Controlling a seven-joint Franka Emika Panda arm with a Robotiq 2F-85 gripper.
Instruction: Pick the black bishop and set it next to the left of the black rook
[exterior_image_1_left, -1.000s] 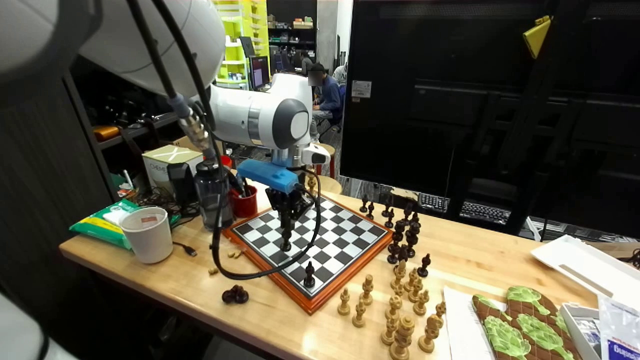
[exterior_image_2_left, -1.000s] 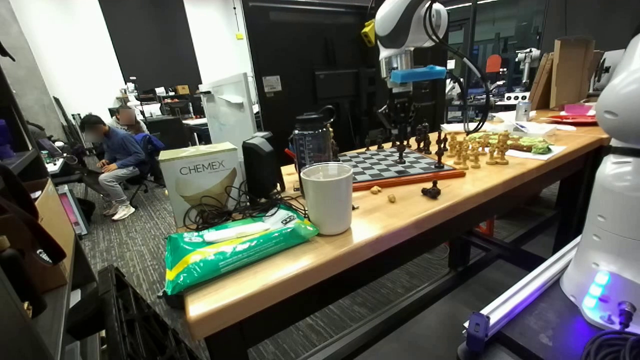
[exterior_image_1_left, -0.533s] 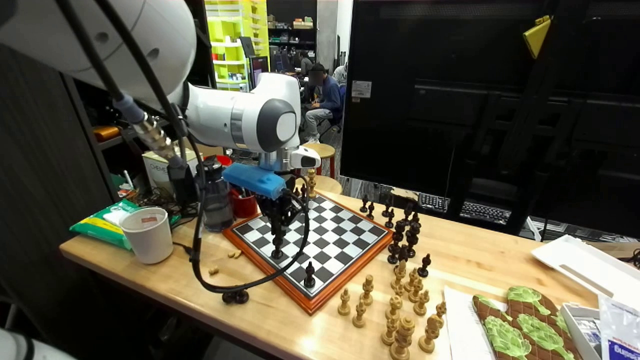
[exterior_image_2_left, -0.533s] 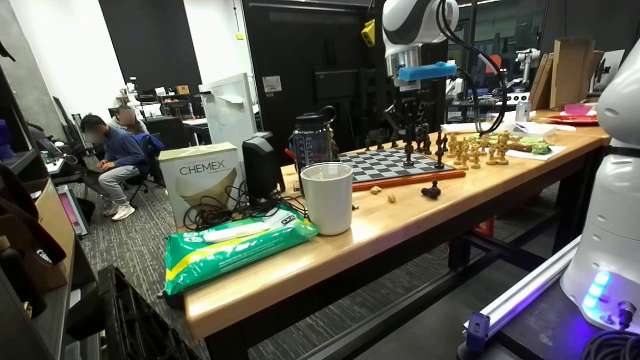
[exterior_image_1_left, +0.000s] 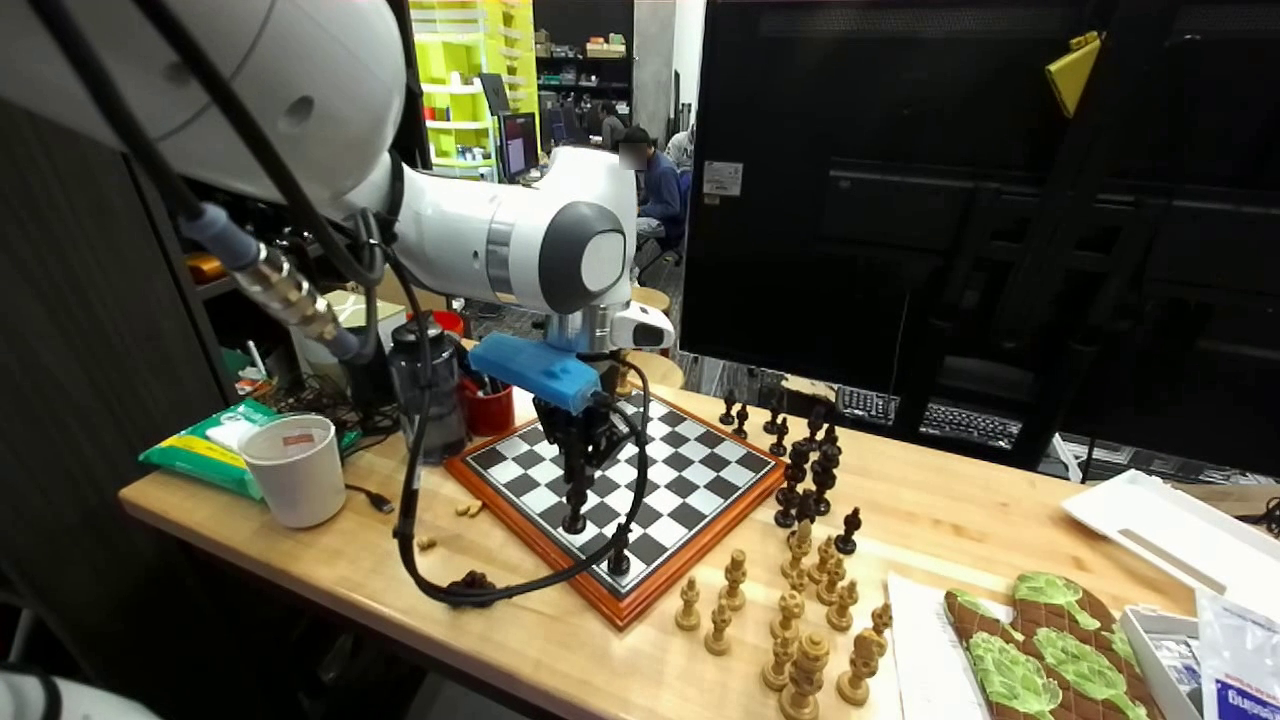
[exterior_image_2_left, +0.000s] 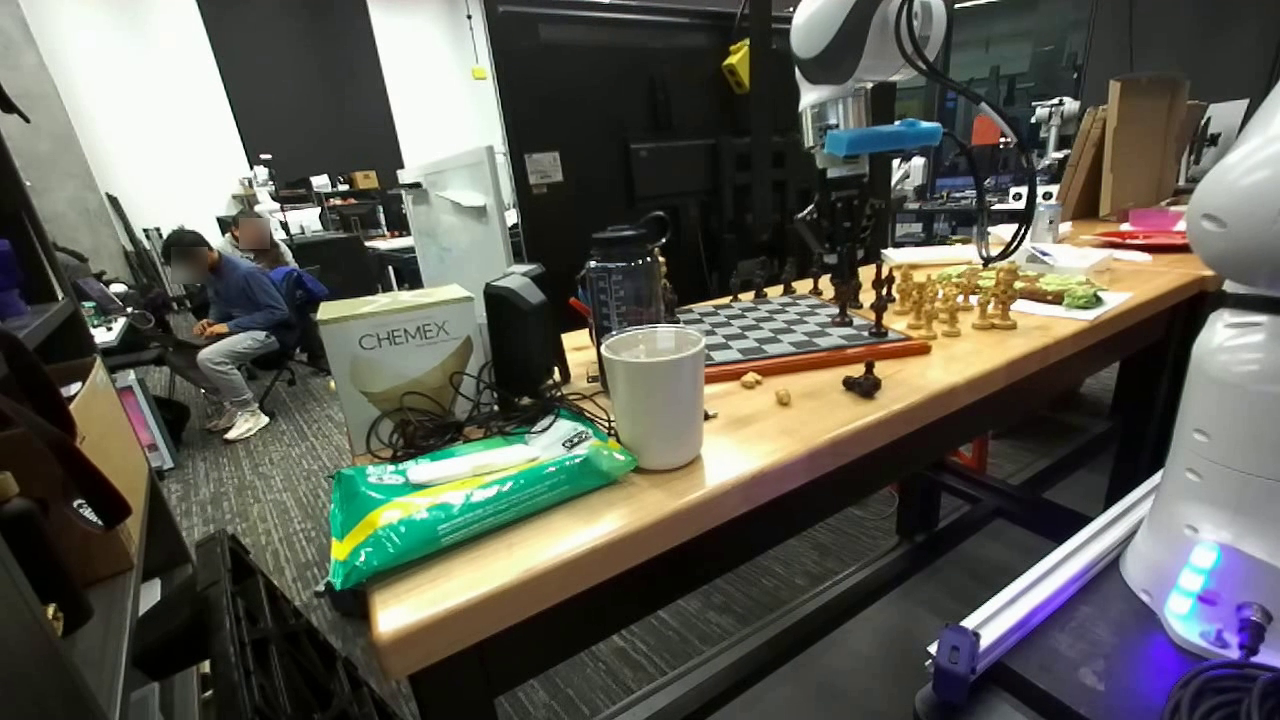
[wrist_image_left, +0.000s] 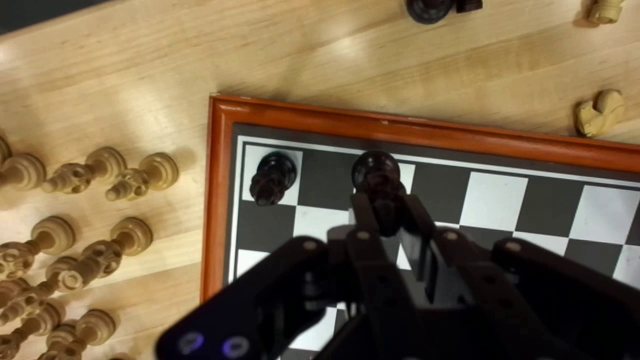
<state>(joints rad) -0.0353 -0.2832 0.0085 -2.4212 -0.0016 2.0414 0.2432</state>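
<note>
- Gray carpet (exterior_image_2_left: 250, 490) runs under the wooden table (exterior_image_2_left: 770, 425).
- Claw (wrist_image_left: 392, 212) is pinching the upper part of the black bishop (wrist_image_left: 379, 180). You really only get that from the wrist view; in both exterior views it's a dark tangle.
- Bishop looks upright, over the row of the chessboard (wrist_image_left: 310, 119) facing the table's robot-side long edge. Can't tell if its base touches the board.
- Black rook (wrist_image_left: 274, 172) stands on a corner square, one dark square showing between the two in the wrist view.
- Toppled black piece (exterior_image_2_left: 862, 380) near that same long edge shows whole in an exterior view, but the wrist view cuts it off.
- Chemex box (exterior_image_2_left: 405, 350) has its full name readable in an exterior view, and that's also where the lit strip (exterior_image_2_left: 1192, 582) on the robot base (exterior_image_2_left: 1180, 470) shows.
- Counting stuff: 1 chessboard, 1 green pack (exterior_image_2_left: 470, 510) near a table corner, 1 white cup (exterior_image_2_left: 655, 400) just beside it, 1 water bottle (exterior_image_2_left: 625, 285), 1 red cup (exterior_image_1_left: 490, 412), 1 Chemex box.
- Black pieces over the board in the wrist view: 2. Tan pieces (exterior_image_1_left: 735, 578) are too bunched up to count.
</note>
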